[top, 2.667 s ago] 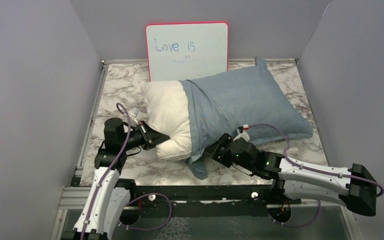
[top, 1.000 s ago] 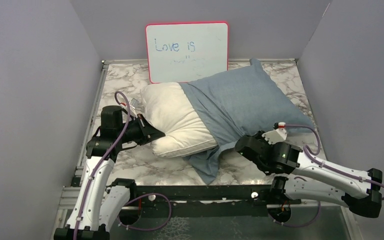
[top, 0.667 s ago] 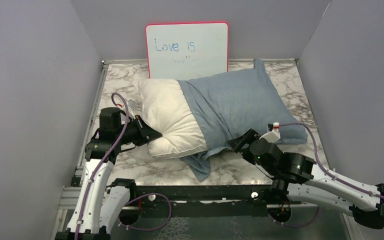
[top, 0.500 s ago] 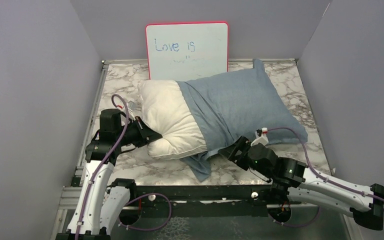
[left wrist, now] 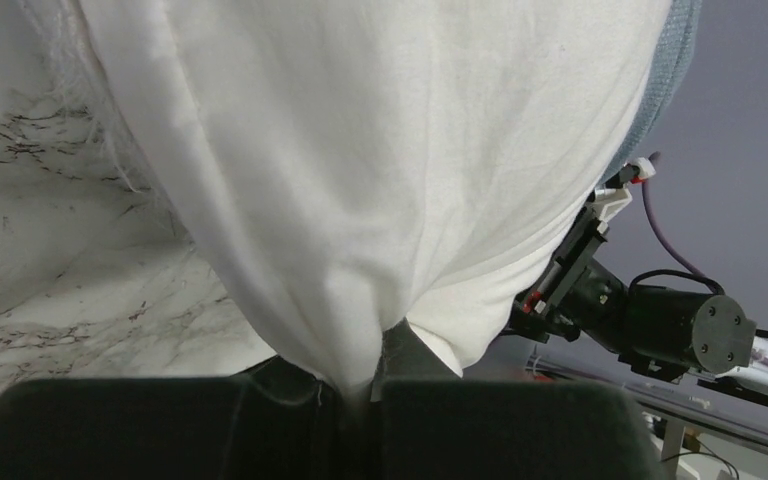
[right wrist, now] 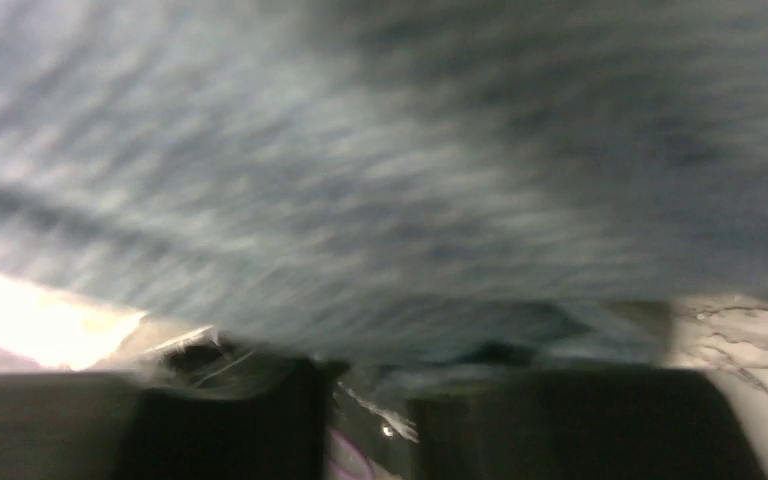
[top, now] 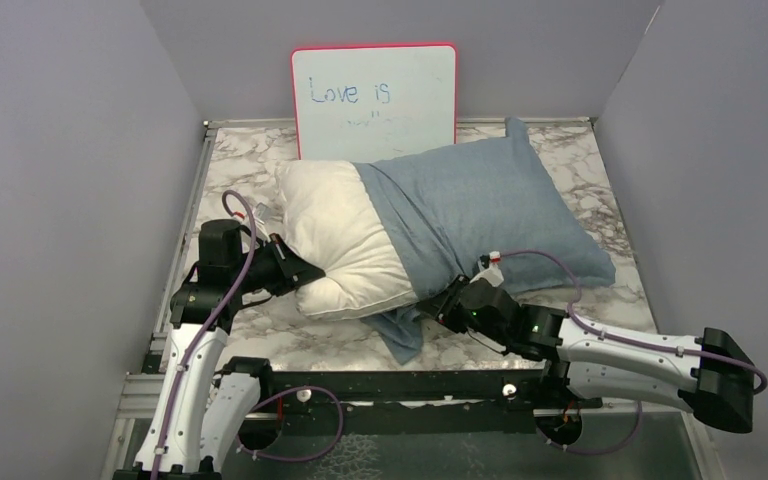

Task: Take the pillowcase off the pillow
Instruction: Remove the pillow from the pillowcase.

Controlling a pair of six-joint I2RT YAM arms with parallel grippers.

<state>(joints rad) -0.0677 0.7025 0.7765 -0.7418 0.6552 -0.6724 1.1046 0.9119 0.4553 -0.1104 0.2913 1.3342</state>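
Note:
The white pillow (top: 335,235) lies across the marble table, its left third bare. The dusty blue-grey pillowcase (top: 480,210) covers everything to the right of that, and a loose flap of its hem hangs at the near edge. My left gripper (top: 305,272) is shut on the pillow's near left corner, and white fabric (left wrist: 360,150) bunches into the shut left gripper (left wrist: 360,375). My right gripper (top: 447,300) sits against the pillowcase's near hem. In the blurred right wrist view, blue cloth (right wrist: 380,170) fills the frame. The right gripper (right wrist: 365,385) has its jaws apart, with a cloth edge at the gap.
A red-framed whiteboard (top: 374,100) with writing leans on the back wall behind the pillow. Grey walls close in the marble table (top: 600,170) on the left, right and back. A black rail (top: 400,382) runs along the near edge between the arm bases.
My right gripper let go of the pillowcase, drew back to the right, then came back left and low to the hem with its jaws narrowing. The left arm kept its grip and barely moved.

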